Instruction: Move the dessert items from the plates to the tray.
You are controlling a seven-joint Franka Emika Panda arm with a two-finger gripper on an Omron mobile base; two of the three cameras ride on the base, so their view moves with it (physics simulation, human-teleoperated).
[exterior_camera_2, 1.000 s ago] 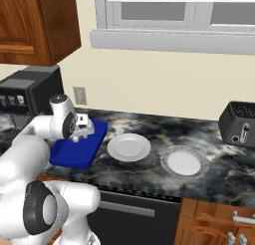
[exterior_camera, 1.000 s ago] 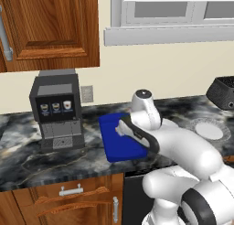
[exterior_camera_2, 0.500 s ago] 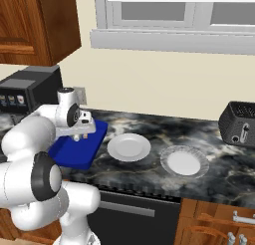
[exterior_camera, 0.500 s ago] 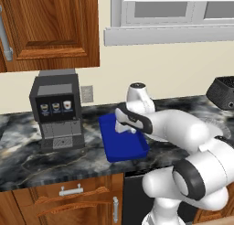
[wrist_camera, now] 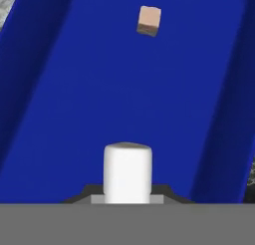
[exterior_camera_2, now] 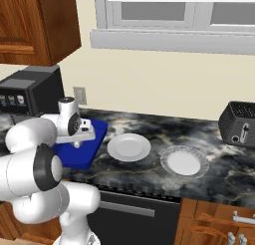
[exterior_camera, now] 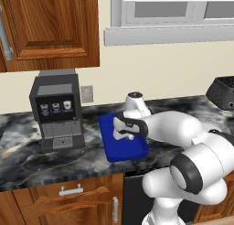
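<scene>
Gripper (wrist_camera: 127, 199) clamped on a white stick (wrist_camera: 127, 173) above the blue tray (wrist_camera: 74, 89), where a tan cube (wrist_camera: 149, 20) lies.

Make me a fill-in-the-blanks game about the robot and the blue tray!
1. The tan cube lies in the ___ tray.
2. The gripper holds a white ___ over the tray.
3. Both plates, white and grey, are now ___.
4. The tray sits between the plates and the ___ machine.

Missing words: blue; stick; empty; coffee
</scene>
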